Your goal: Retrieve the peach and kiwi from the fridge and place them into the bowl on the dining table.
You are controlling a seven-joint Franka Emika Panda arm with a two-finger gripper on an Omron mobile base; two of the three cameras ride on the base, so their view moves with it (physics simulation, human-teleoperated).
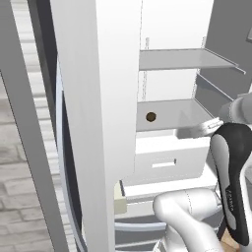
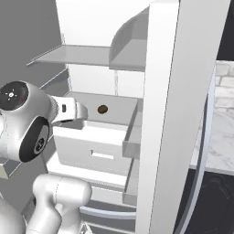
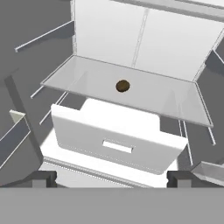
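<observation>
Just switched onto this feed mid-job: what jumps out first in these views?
A single small dark brown kiwi sits alone near the middle of a pale shelf inside the open fridge, directly above a white drawer. The open gripper faces it from in front and above, not yet touching. The white arm fills the lower left of the right base view, reaching in.

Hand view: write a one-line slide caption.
Open gripper faces the fridge interior, the kiwi alone on a shelf above a white drawer.
</observation>
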